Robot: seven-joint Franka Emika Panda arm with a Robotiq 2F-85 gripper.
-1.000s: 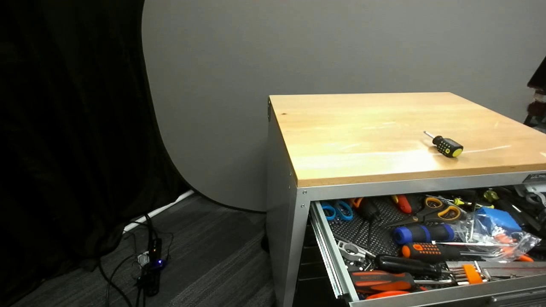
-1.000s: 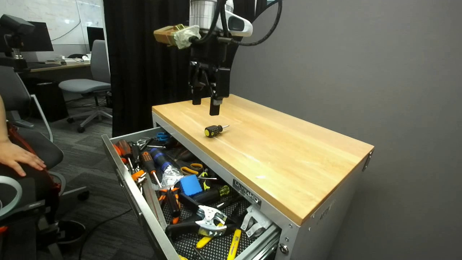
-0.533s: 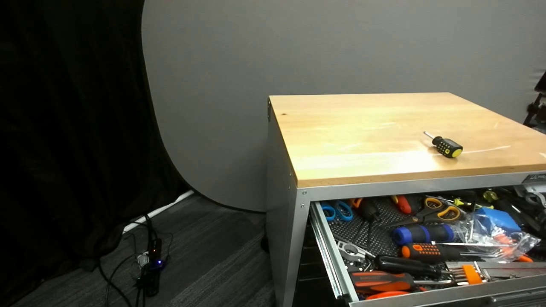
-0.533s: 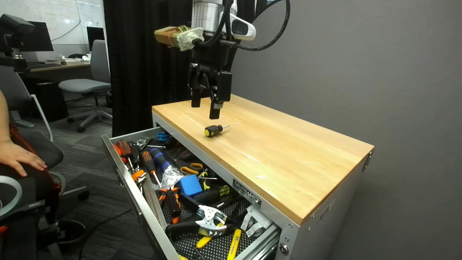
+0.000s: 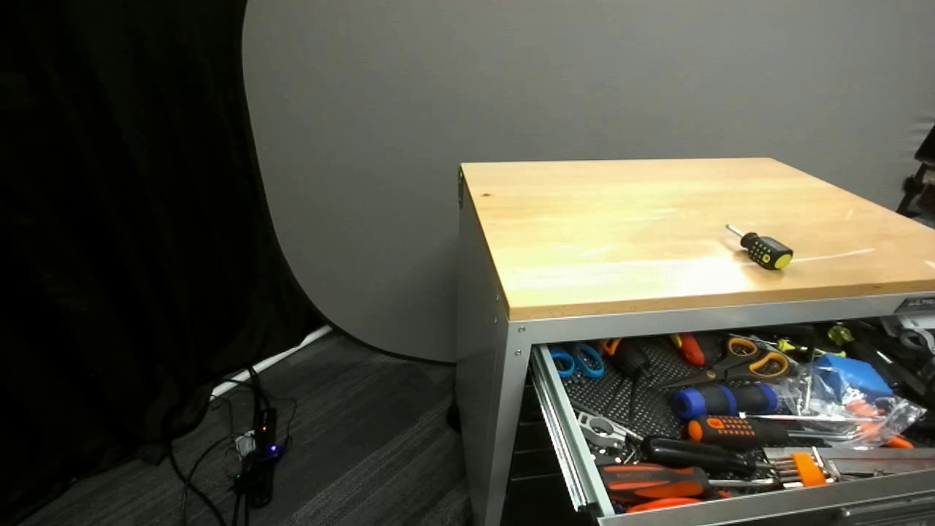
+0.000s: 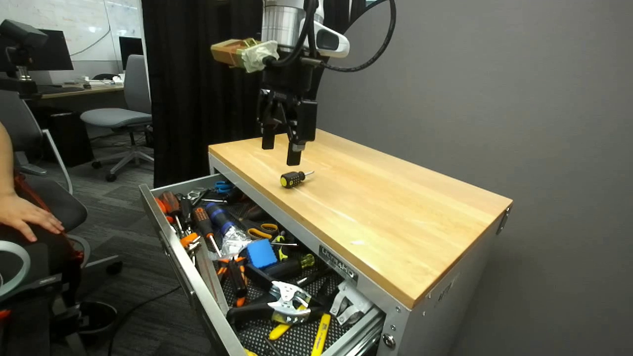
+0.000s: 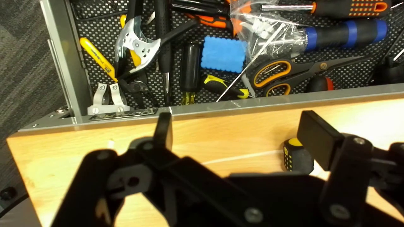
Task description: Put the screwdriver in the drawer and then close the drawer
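Note:
The screwdriver, stubby and black with yellow marks and a short metal shaft, lies on the wooden top in both exterior views (image 5: 765, 252) (image 6: 292, 179). In the wrist view its handle (image 7: 295, 159) shows beside the right finger, partly covered by it; the shaft is hidden. My gripper (image 6: 281, 152) is open and empty, pointing down, above the top and apart from the screwdriver. Its spread fingers also show in the wrist view (image 7: 241, 132). The drawer (image 6: 192, 269) is pulled out and holds many tools; it also shows in an exterior view (image 5: 730, 503) and the wrist view (image 7: 63, 47).
The wooden top (image 6: 385, 212) overhangs the back of the drawer, with a metal frame strip below its edge. In the drawer lie scissors (image 7: 274, 74), a blue block (image 7: 223, 54) and a spring clamp (image 7: 139, 44). A person's hand (image 6: 29, 215) is beyond the drawer front.
My gripper has moved down in an exterior view, closer to the wooden top. Its fingers stay apart. The screwdriver and drawer have not moved.

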